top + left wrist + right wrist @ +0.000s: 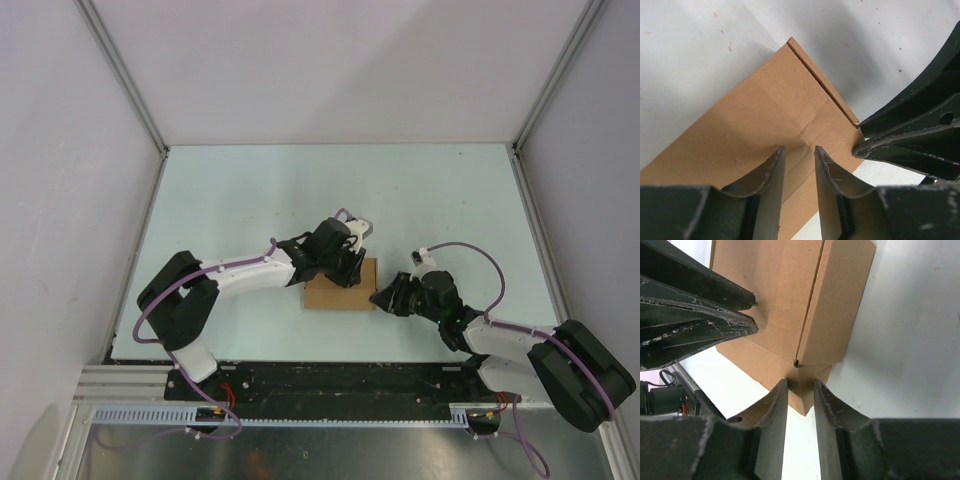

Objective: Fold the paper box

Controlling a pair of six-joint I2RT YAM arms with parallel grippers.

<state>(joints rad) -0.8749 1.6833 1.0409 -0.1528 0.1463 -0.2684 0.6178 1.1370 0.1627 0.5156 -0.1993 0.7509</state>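
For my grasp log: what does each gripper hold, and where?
Both are at the box; whether the right one grips it cannot be told. The right gripper straddles a corner of the plain brown cardboard paper box; the left gripper sits tips-down on its top face, pinching nothing.

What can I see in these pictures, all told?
paper box: one, brown, on the table, middle, towards the front
table: one, pale blue-green, inside the walls
walls: three, white, at left, back and right
cables: two, purple, one along each arm
left arm: one, white and black, reaching in from the left
right arm: one, white and black, reaching in from the right
left tool: one, black, slightly open, over the box
right tool: one, black, astride a box corner; grip unclear
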